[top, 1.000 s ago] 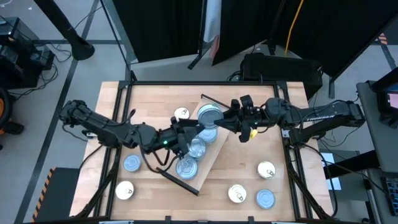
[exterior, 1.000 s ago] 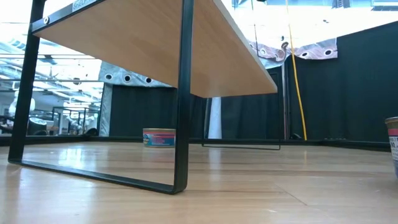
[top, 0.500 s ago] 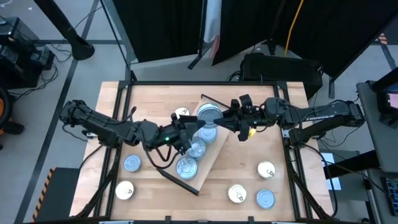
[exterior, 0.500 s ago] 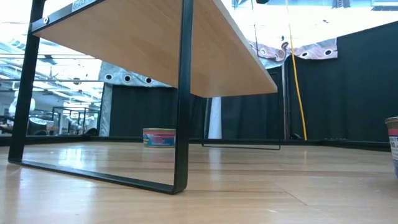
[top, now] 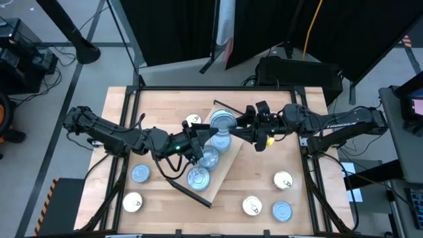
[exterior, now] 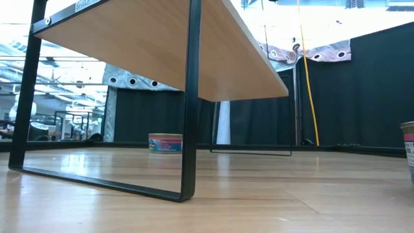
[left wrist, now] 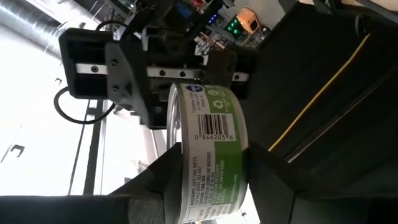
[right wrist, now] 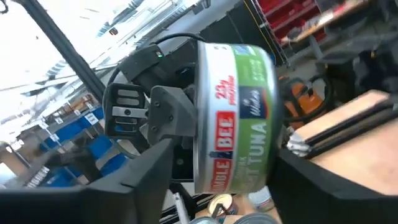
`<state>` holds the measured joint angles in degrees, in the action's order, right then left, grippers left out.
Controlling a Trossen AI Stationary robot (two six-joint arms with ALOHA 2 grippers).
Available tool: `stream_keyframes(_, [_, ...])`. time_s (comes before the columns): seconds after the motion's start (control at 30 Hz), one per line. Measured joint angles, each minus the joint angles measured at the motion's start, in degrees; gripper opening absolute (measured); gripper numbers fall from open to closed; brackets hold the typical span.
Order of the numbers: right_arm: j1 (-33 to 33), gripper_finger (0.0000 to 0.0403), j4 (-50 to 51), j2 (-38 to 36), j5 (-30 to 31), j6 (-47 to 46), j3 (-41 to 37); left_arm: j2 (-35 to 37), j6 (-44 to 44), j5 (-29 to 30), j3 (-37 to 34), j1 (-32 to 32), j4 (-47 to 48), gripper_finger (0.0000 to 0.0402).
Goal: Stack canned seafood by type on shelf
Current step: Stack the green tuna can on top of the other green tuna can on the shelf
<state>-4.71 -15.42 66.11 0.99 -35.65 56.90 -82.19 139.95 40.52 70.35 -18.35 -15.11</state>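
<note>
Where the two arms meet over the middle of the table, the left gripper (top: 210, 140) is clamped on a held tin (left wrist: 208, 155), one dark finger against each flat face. The tin is held level in the air, its green label band with barcode facing the left wrist camera. The right gripper (top: 234, 132) faces it from the opposite side and brackets the same tin, which shows a red, white and green tuna label in the right wrist view. Whether the right gripper is pressing on it or standing off cannot be told.

Directly below this meeting point lies the shelf (top: 226, 165), set diagonally on the tabletop (top: 165, 106), with a dark rail (top: 228, 107) at the far end and another at the near end. Three groups of blue-topped tins sit along the board: one near the far rail (top: 223, 121), one at mid-board (top: 210, 157), one toward the near rail (top: 198, 177).

Loose tins remain on the tabletop:
- a pale-topped one (top: 193, 121) just beside the shelf's far end;
- a blue (top: 139, 173) and a pale one (top: 133, 202) on the left;
- two pale (top: 283, 180) (top: 252, 206) and one blue (top: 283, 211) on the right.

The low view shows the shelf's underside and one tin (exterior: 165, 143) standing beyond it.
</note>
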Motion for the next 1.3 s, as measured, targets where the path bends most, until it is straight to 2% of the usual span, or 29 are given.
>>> stream_keyframes(0.1, [-0.2,0.0274,2.81,-1.48,0.04,6.78,0.04,0.0,-1.47,0.01,0.0,-0.31,0.05,0.0148])
stream_keyframes(0.2, [-0.1,0.0307,7.53,-4.2,1.45,16.54,0.07,0.09,-7.34,-0.05,0.0,-0.52,0.65,0.0148])
stream_keyframes(0.4, [-0.92,0.0329,10.75,-10.35,8.29,43.5,0.07,1.13,-21.7,-2.28,-0.04,-0.35,4.55,0.0147])
stream_keyframes(0.47, [-2.55,0.0329,10.79,-10.95,9.85,57.67,0.14,1.72,-28.98,-5.86,-0.04,-0.19,4.25,0.0147])
stream_keyframes(0.6, [-7.74,0.0329,10.36,-8.75,13.29,88.35,0.13,4.32,-44.68,-18.23,-0.04,0.15,3.91,0.0147])
stream_keyframes(0.7, [-11.55,0.0329,7.08,-5.38,20.33,102.04,0.09,6.75,-56.11,-27.09,-0.02,1.19,3.55,0.0147])
stream_keyframes(0.77, [-12.99,0.0329,4.55,-3.35,24.26,106.24,0.09,8.51,-61.67,-30.88,0.0,2.39,5.48,0.0147])
stream_keyframes(0.9, [-14.53,0.0329,-3.06,0.45,27.59,106.68,0.04,10.52,-68.38,-38.96,0.0,5.61,10.03,0.015])
stream_keyframes(1.03, [-15.33,0.0329,-7.52,2.21,27.61,106.81,0.04,11.1,-72.16,-45.28,0.0,8.19,14.71,0.0151])
stream_keyframes(1.3, [-15.35,0.0329,-7.13,4.92,27.56,106.78,0.04,10.18,-73.71,-51.78,0.0,10.88,17.45,0.0152])
